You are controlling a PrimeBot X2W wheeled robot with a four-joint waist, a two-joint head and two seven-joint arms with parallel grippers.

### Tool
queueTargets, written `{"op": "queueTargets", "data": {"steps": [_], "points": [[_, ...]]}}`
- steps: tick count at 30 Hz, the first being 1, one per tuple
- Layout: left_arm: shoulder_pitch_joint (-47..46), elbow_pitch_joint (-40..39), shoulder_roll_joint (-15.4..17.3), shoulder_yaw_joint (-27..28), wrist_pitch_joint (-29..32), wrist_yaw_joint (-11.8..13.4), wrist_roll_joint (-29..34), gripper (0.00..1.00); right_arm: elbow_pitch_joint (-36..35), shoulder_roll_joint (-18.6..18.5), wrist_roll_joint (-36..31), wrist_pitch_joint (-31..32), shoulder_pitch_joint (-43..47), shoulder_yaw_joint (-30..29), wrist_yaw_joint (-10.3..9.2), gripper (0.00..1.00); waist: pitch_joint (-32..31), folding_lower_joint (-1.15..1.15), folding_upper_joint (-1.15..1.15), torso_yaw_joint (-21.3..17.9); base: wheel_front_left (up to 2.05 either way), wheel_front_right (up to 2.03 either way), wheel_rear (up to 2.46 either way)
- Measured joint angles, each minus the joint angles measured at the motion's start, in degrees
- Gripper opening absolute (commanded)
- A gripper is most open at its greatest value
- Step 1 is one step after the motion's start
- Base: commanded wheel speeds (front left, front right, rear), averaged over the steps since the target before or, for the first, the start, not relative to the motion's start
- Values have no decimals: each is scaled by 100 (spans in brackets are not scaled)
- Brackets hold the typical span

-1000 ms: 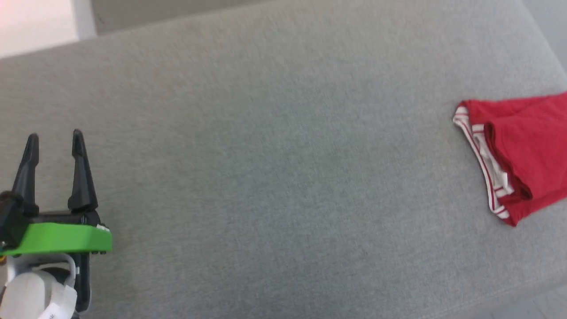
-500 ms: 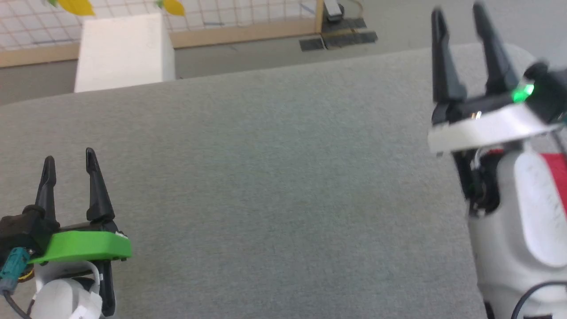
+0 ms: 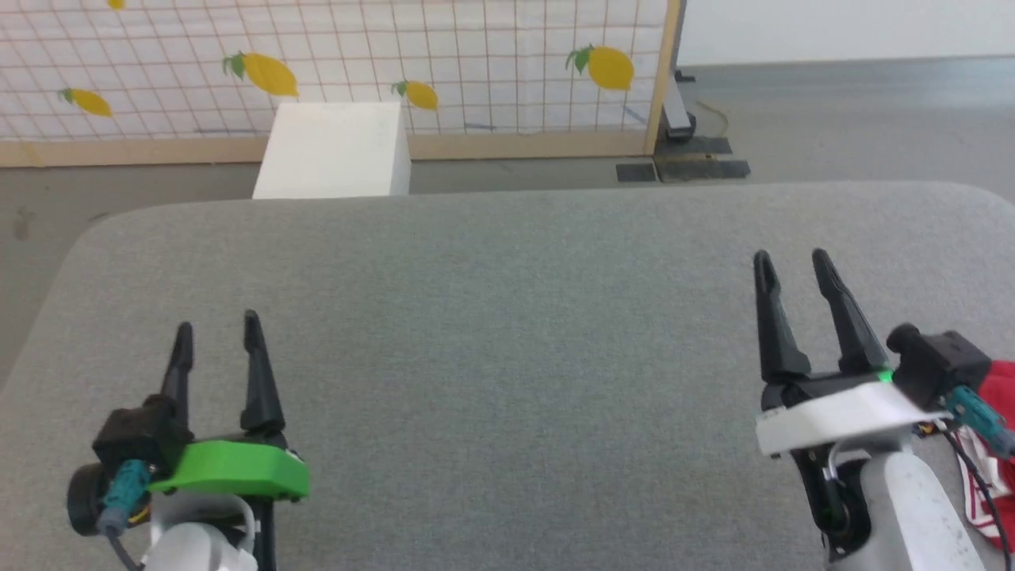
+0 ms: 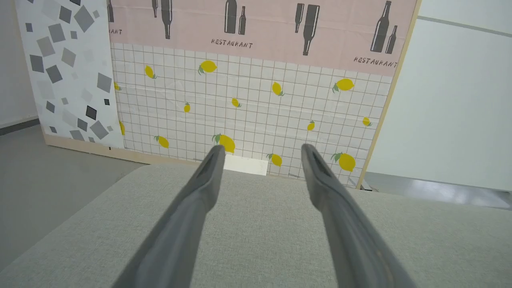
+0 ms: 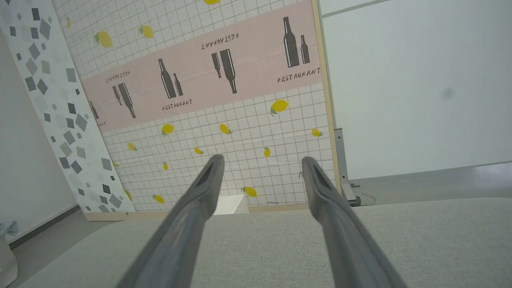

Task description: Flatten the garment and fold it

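- The left gripper (image 3: 218, 320) and the right gripper (image 3: 791, 254) both have their fingers spread wide, with nothing between them.
- The garment (image 3: 1005, 388) lies on the grey padded surface (image 3: 507, 317), behind the right fingers and to their outer side, beside that wrist. It is well apart from the left fingers.
- The step in hand, as I judge, is to leave the folded garment and draw the empty arms back to rest.
- For this, the right fingers should draw back empty, as the left ones do, and let the garment stay where it lies.

"RESTAURANT" was printed repeatedly on pink band (image 4: 264, 56) of wall panel (image 4: 248, 108), under bottle silhouettes (image 4: 230, 16), some copies upside down
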Motion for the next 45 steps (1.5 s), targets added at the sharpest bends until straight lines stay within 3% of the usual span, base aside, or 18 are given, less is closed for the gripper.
{"op": "queueTargets", "data": {"steps": [11,30,31,45], "points": [[132,505,-105,-358,-32,-11,185,100,154,1,-114,0,616,-178,0,100,-6,0,0,63,0,0,0],[73,1117,-100,-490,74,1,201,100,635,0,-491,111,628,-99,0,100,202,0,0,28,0,0,0],[66,1116,-100,-488,70,1,200,0,636,0,-490,111,626,-93,0,0,210,0,0,28,0,0,0],[80,1058,-105,-482,140,-3,250,0,569,0,-511,177,628,-101,1,0,203,0,0,22,0,0,0]]}}
